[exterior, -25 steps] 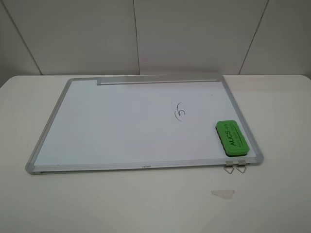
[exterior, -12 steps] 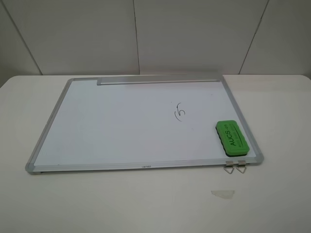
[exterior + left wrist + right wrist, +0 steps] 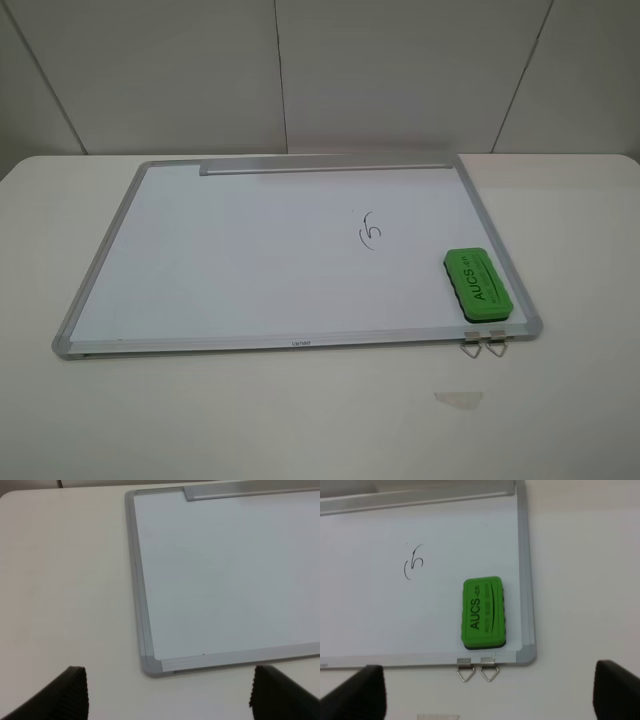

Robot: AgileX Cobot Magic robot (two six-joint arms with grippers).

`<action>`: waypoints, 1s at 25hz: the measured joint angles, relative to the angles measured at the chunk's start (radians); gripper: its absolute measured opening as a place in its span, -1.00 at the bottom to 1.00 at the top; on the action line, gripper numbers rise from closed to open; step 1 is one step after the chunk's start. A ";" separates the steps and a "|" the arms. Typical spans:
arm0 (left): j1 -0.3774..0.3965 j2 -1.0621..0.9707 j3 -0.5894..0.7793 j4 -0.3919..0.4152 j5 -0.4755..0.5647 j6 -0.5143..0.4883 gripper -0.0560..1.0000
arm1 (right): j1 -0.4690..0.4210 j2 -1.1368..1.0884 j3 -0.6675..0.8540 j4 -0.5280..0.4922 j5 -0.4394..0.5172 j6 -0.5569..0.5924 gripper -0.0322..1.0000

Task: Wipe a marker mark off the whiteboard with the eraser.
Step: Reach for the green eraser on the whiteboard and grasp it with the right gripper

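Note:
The whiteboard [image 3: 230, 260] lies flat on the table, silver frame all round, grey tray strip [image 3: 325, 166] along its far edge. The marker mark [image 3: 370, 232], a small black "5"-like squiggle, sits right of the board's middle; the right wrist view shows the mark [image 3: 414, 561] too. The green eraser [image 3: 479, 285] rests on the board's near right corner, lettering up, also visible as the eraser [image 3: 483, 612] in the right wrist view. My left gripper [image 3: 167, 700] is open, near the board's near left corner [image 3: 150, 662]. My right gripper [image 3: 487, 692] is open, short of the eraser. Neither arm appears in the high view.
Two small metal clips [image 3: 484, 343] stick out from the board's near right edge. A small scrap of clear tape [image 3: 457, 399] lies on the white table [image 3: 300, 420] in front of them. A white panelled wall stands behind the table.

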 joint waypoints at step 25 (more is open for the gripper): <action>0.000 0.000 0.000 0.000 0.000 0.000 0.39 | 0.359 1.190 -0.415 -0.015 -0.122 0.009 0.66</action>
